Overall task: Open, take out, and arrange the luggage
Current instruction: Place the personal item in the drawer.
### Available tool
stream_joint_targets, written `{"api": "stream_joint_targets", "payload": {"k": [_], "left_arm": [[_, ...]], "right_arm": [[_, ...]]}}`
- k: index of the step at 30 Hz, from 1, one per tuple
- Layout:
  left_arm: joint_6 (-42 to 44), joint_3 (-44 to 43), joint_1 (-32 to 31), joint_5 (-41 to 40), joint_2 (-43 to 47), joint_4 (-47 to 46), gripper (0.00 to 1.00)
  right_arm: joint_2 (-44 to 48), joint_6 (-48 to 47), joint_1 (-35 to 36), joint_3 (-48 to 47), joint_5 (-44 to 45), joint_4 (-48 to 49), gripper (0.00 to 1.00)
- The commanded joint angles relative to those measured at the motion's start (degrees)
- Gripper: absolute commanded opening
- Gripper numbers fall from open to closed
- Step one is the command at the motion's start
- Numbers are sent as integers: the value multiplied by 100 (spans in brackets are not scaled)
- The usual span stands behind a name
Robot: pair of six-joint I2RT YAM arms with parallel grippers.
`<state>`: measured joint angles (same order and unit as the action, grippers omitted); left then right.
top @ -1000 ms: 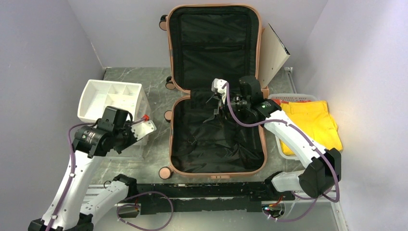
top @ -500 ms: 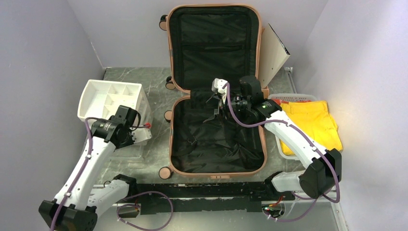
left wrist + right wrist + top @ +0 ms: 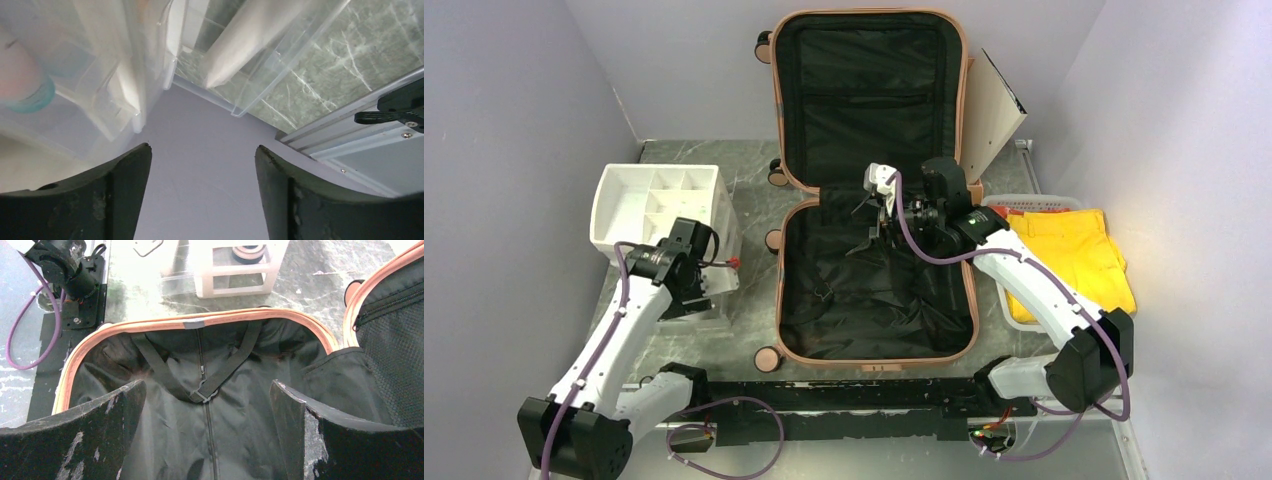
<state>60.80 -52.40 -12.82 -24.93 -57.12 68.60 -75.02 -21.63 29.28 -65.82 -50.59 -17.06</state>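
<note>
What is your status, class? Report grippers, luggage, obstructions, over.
Left gripper open by clear bin, empty. Right gripper open above luggage, empty. Luggage open, only straps inside. No obstruction seen.

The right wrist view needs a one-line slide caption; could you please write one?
Open right gripper hovering over the black-lined lower half of the luggage, its straps buckled at centre.

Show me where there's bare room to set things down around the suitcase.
Bare marble table runs between the white divider tray and the luggage, and along the back-left corner. The luggage's near shell is bare lining. Crowded: the right side, filled by the basket of yellow cloth; the left arm covers the clear bin.
</note>
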Motion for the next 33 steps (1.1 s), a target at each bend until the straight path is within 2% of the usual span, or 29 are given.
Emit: {"api": "stream_joint_targets", "payload": {"k": [1, 3, 4, 5, 13, 23, 27, 33], "left_arm": [[-4, -602, 25, 466, 35, 67, 82], [0, -604, 25, 530, 98, 173, 84], [17, -593, 25, 554, 137, 236, 91], [38, -594, 29, 631, 168, 325, 93], [177, -909, 24, 1863, 544, 1167, 93], [-56, -939, 25, 2755, 1165, 1170, 93], [-375, -977, 25, 3200, 1719, 874, 96], [-1431, -769, 24, 2669, 2614, -403, 96]], "right_arm": [[-82, -26, 30, -252, -198, 86, 100], [-119, 0, 31, -285, -197, 99, 100], [-145, 12, 34, -309, -204, 104, 100], [-165, 22, 34, -328, -218, 98, 100], [-333, -41, 124, -623, -363, -165, 100], [-681, -383, 291, -1155, -570, -731, 100], [-768, -516, 386, -1303, -514, -925, 100], [-849, -548, 530, -1359, -393, -980, 100]]}}
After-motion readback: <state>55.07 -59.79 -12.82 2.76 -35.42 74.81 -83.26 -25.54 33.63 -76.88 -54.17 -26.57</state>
